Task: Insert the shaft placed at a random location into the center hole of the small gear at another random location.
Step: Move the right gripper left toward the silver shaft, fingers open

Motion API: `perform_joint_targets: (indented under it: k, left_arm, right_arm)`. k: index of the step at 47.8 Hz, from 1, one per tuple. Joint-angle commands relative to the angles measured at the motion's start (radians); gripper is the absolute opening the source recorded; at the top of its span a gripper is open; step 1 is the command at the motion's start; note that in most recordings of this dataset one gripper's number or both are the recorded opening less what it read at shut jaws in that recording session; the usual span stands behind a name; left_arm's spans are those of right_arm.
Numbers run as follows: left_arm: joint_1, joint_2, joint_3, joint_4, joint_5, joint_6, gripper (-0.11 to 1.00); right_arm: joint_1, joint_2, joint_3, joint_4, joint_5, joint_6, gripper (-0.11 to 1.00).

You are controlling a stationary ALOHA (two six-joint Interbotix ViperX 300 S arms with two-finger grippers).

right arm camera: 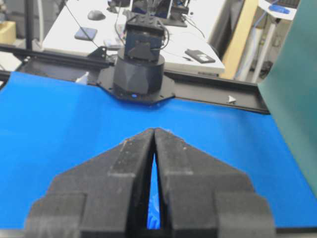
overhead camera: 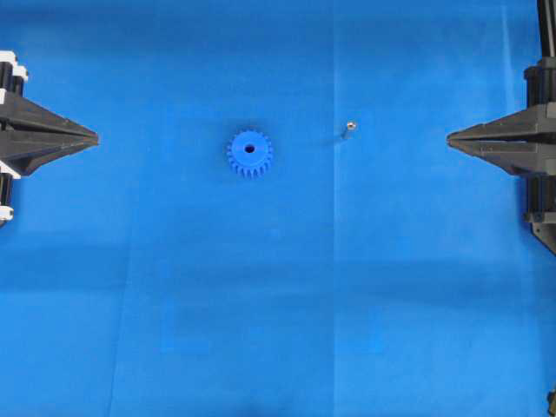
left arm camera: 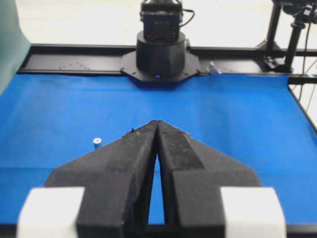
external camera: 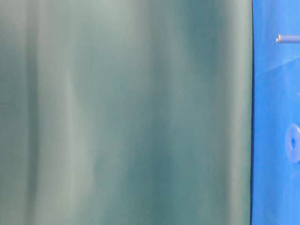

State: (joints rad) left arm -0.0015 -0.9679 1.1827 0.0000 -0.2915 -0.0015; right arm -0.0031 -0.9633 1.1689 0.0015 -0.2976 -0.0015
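Note:
The small gear (overhead camera: 250, 154), bright blue and toothed, lies flat on the blue mat left of the middle, its dark center hole (overhead camera: 250, 148) facing up. The shaft (overhead camera: 347, 129), a tiny silvery pin, stands apart to the gear's right; in the left wrist view the shaft (left arm camera: 97, 142) shows left of the fingers. My left gripper (overhead camera: 95, 137) is shut at the left edge, far from both. My right gripper (overhead camera: 449, 138) is shut at the right edge, with nothing held. In each wrist view the tips (left arm camera: 157, 121) (right arm camera: 154, 130) meet. The left wrist view hides the gear.
The blue mat (overhead camera: 278, 304) covers the table. A green curtain (external camera: 126, 112) fills most of the table-level view, where the shaft (external camera: 286, 38) and the blurred gear (external camera: 294, 143) show at the right. The opposite arm's base (left arm camera: 161, 49) (right arm camera: 138, 64) stands beyond each gripper.

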Motion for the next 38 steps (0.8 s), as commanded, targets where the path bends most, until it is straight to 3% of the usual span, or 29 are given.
perform_joint_targets:
  k: [1, 7, 26, 31, 38]
  left_arm:
    - [-0.005, -0.002, -0.012, 0.002, -0.006, -0.003, 0.0]
    - [-0.006, -0.006, -0.014, 0.002, -0.012, -0.003, 0.0]
    - [-0.006, -0.006, 0.0, 0.002, -0.015, -0.003, 0.0]
    - [-0.006, -0.008, 0.002, 0.003, -0.015, -0.003, 0.0]
    - [-0.005, -0.006, 0.009, 0.003, -0.015, -0.003, 0.0]
  right_arm:
    - [-0.006, -0.002, -0.012, -0.005, -0.005, -0.015, 0.0]
    - [-0.031, 0.012, -0.017, -0.003, -0.021, -0.015, -0.06]
    - [-0.11, 0.195, 0.006, 0.029, -0.219, -0.009, -0.02]
    - [-0.13, 0.268, 0.005, 0.049, -0.25, -0.009, 0.12]
    - [-0.156, 0.396, 0.002, 0.072, -0.296, -0.009, 0.54]
